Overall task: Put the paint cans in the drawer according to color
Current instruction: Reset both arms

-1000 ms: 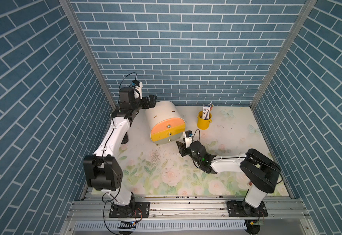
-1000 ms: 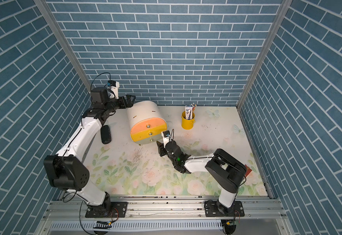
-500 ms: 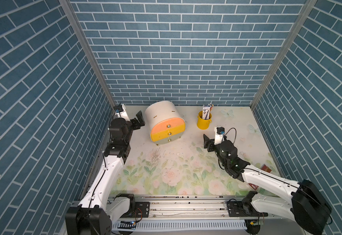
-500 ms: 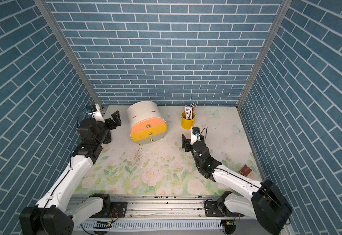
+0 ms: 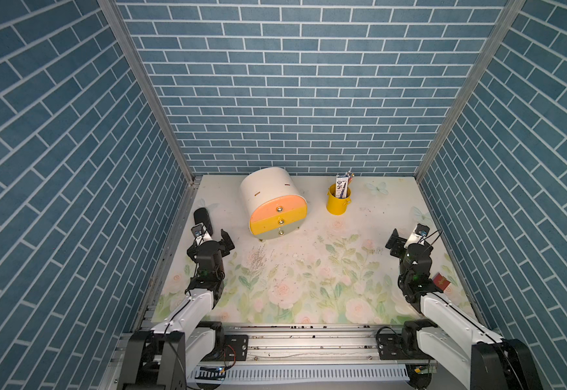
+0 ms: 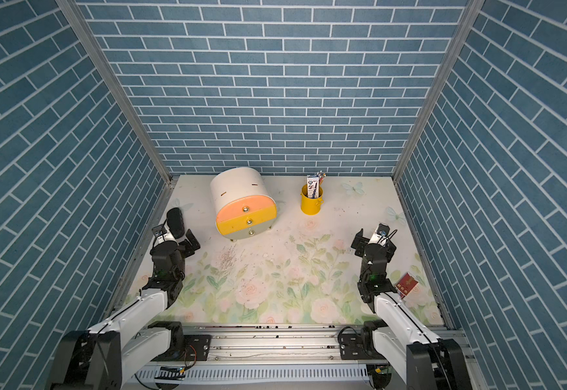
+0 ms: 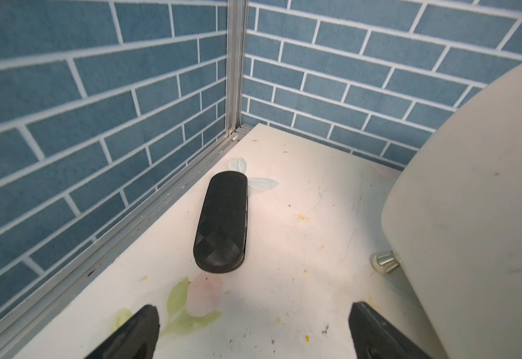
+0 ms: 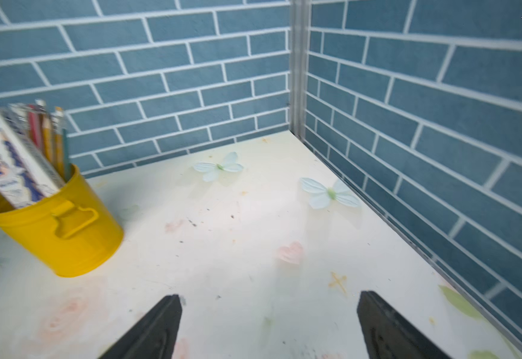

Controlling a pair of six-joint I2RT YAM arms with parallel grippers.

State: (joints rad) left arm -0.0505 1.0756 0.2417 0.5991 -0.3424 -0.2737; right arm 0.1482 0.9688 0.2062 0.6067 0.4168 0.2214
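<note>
Both claws gape wide and empty, left gripper [image 7: 253, 309] facing a black faceted oval case [image 7: 222, 220], right gripper [image 8: 269, 296] near the yellow metal bucket [image 8: 67, 236] holding pencils [image 8: 46, 133] and a printed carton [image 8: 8, 155]; the arch-topped cream drawer [image 5: 268, 189] sits back-centre, fronts shut.

Picture edges cut off the drawer [image 7: 471, 217] in the left wrist view, the yellow bucket [image 8: 67, 245] in the right.

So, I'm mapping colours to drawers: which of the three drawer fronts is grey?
The bottom drawer front, lowest of the stack; the middle front is yellow, the top front peach.
</note>
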